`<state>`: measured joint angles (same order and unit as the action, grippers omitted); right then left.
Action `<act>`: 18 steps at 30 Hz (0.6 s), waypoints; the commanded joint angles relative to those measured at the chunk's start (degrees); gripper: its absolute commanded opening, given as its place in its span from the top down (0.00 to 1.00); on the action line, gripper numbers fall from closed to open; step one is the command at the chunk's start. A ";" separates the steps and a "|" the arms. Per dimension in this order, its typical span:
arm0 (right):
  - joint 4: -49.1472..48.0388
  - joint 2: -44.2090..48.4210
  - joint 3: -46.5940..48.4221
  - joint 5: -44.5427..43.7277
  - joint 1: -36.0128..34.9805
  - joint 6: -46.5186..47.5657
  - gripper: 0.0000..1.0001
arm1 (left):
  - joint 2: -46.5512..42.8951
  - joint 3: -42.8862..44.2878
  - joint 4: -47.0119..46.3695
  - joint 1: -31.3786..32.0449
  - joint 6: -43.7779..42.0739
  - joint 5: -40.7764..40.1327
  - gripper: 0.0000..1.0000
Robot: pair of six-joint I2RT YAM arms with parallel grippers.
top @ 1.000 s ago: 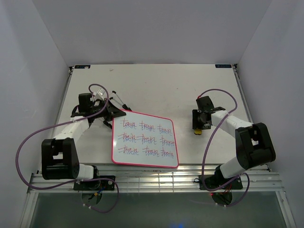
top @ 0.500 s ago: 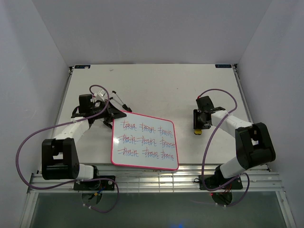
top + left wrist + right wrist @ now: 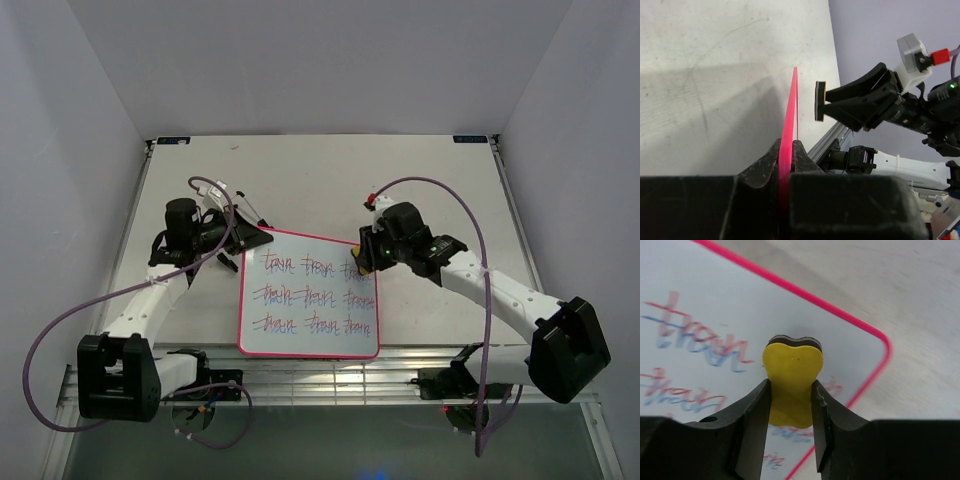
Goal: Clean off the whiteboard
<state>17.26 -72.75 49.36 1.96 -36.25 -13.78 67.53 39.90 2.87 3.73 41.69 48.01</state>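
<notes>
At 1 o'clock corner of whiteboard (image 3: 300,342) | right gripper (image 3: 364,256) clamps sponge (image 3: 792,385), writing (image 3: 300,295) lies toward 8 o'clock | left gripper (image 3: 787,150) pinches rim (image 3: 791,110).

White links, black joints on left arm (image 3: 143,300) and right arm (image 3: 505,292); looping purple cables (image 3: 410,180); black fingers (image 3: 751,427); red plug (image 3: 940,56).

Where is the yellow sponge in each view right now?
Top external: sponge at the upper right corner of the whiteboard.
Left wrist: sponge edge-on, right of centre.
Right wrist: sponge in the middle, low, over the board.
Shared landmark: the whiteboard's pink rim.
</notes>
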 commanded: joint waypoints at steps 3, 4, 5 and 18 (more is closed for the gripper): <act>-7.58 0.08 8.98 -0.01 -13.74 -2.74 0.70 | -6.26 -0.79 -8.15 1.02 -1.17 -4.93 1.00; -7.85 -0.63 11.61 -3.15 -17.76 -2.83 0.69 | -6.79 -1.05 -8.23 1.37 -1.00 -5.38 1.00; -8.29 -1.33 12.94 -5.45 -19.63 -2.74 0.70 | -7.14 -1.14 -8.06 1.55 -0.82 -5.73 1.00; -3.37 -22.16 36.49 -15.41 -35.91 -0.81 0.69 | -5.03 1.76 1.70 4.36 0.93 -10.83 1.00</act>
<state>12.25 -93.32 81.58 -11.62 -71.24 -15.62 64.01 39.16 5.56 7.55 44.38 40.77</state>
